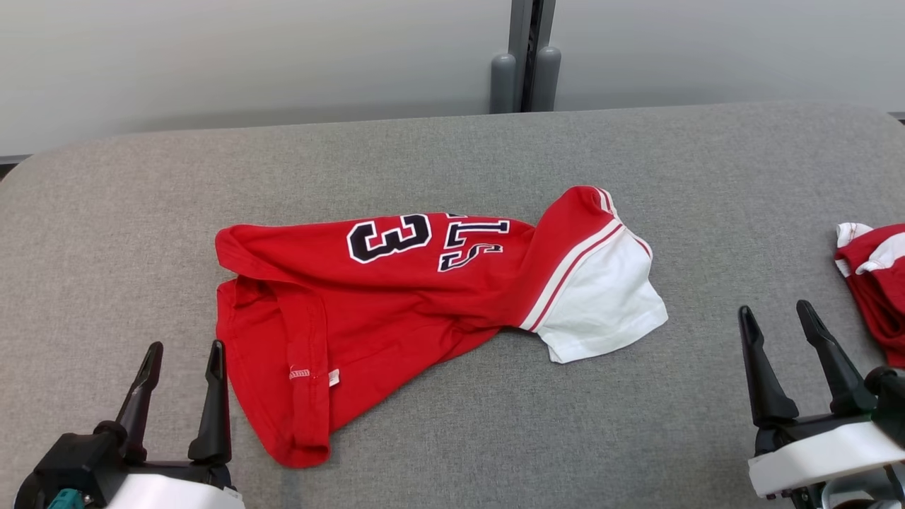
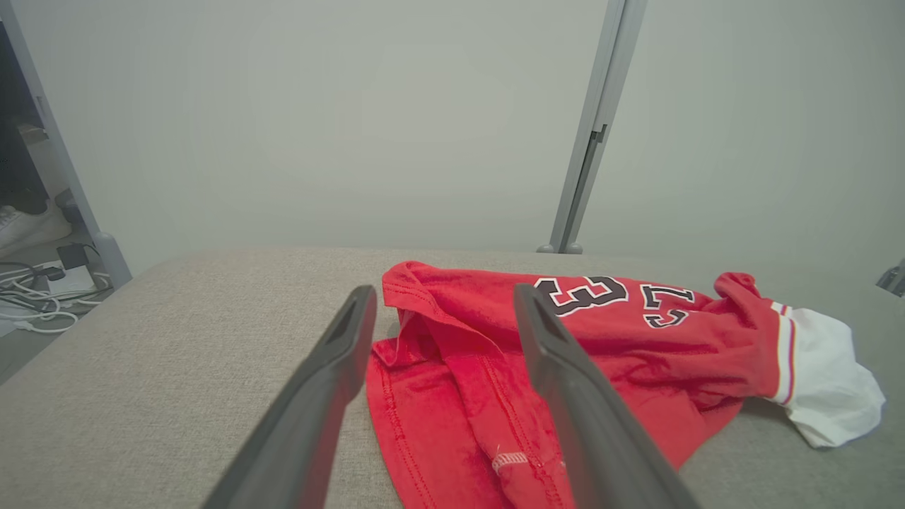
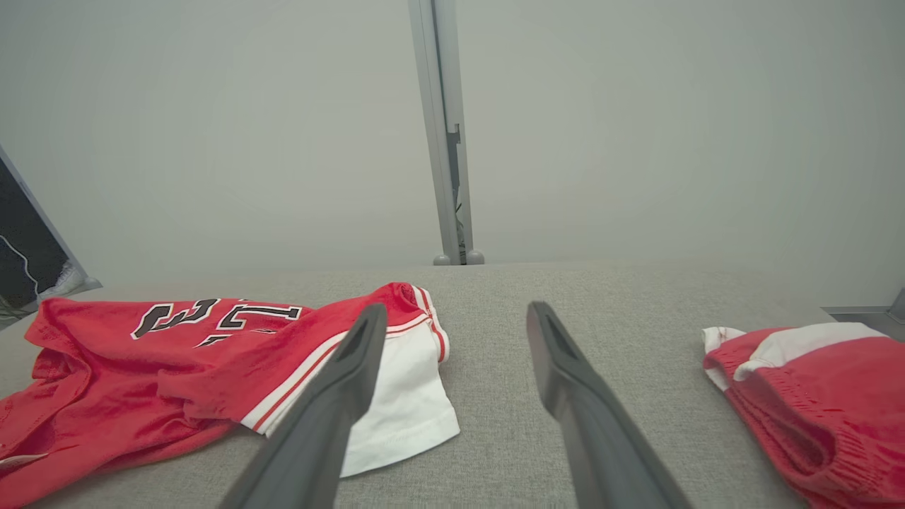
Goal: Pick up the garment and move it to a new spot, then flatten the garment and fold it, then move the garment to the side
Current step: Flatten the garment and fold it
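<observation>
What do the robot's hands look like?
The left gripper and right gripper each have two long black fingers that taper to points. They sit on a black base with a smooth white wrist shell behind. The left one has a small teal part.

Two red-and-white garments: jersey [image 1: 396, 311] centre, bundle [image 1: 877, 283] right. One grey table [image 1: 452, 155]. Two grippers: left gripper [image 1: 185, 346], right gripper [image 1: 774, 309].
</observation>
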Robot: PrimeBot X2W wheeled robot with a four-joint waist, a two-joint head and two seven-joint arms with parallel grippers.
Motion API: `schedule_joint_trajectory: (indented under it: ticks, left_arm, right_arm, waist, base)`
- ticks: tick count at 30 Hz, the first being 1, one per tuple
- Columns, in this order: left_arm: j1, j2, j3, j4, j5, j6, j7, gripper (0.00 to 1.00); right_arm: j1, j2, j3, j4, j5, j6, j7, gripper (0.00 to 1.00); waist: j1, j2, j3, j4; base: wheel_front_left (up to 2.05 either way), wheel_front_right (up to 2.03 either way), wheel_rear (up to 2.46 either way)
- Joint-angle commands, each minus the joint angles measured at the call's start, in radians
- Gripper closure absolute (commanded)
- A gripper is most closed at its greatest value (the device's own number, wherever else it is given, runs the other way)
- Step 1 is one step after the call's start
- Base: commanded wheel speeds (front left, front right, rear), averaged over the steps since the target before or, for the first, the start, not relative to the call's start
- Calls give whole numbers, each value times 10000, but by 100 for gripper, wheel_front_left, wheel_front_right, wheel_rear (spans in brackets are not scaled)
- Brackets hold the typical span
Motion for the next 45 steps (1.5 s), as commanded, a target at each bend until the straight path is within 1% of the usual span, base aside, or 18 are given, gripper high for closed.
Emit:
schedule_joint_trajectory:
  ticks: [1, 14, 18, 20, 23, 27, 30, 37, 45]
  left_arm:
    - [77, 52, -4, -17, 38, 42, 7, 0]
    - [-213, 96, -275, -29, 129, 116, 312, 0]
    - [-670, 170, -603, -124, 324, 61, 844, 0]
    - [-986, 176, -955, -173, 487, 4, 1288, 0]
    - [-1488, 205, -1525, -68, 679, -192, 2100, 0]
    - [-1925, 132, -2151, 381, 626, -504, 3076, 0]
    - [-2104, 92, -2341, 806, 559, -574, 3480, 0]
    - [-2270, 99, -2356, 1822, 310, -650, 3791, 0]
    - [-2504, 65, -2255, 2548, 118, -704, 3809, 0]
  right_arm:
    - [95, 4, -71, 15, -45, -2, 23, 0]
    - [168, 84, -81, -110, -12, -2, 47, 0]
    - [103, 113, -76, -136, 3, -2, 19, 0]
    - [40, 127, -53, -153, -3, -2, 17, 0]
    - [-93, 136, 44, -147, 12, -2, 57, 0]
    - [-176, 153, 169, -94, 73, -2, -13, 0]
    - [-241, 166, 146, -36, 101, -2, -89, 0]
    - [-346, 201, 152, 94, 163, -2, -202, 0]
    - [-476, 223, 172, 140, 156, -2, -275, 0]
  waist:
    - [0, 0, -26, -2]
    - [0, 0, -7, -6]
    - [0, 0, 134, 13]
    - [0, 0, 233, 13]
    - [0, 0, 383, -40]
    - [0, 0, 595, -180]
    - [0, 0, 738, -271]
    - [0, 0, 969, -406]
    - [0, 0, 1131, -456]
  base:
    - [0, 0, 0]
    - [0, 0, 0]
    - [0, 0, 0]
    - [0, 0, 0]
    - [0, 0, 0]
    - [0, 0, 0]
    - [0, 0, 0]
    - [0, 0, 0]
    - [0, 0, 0]
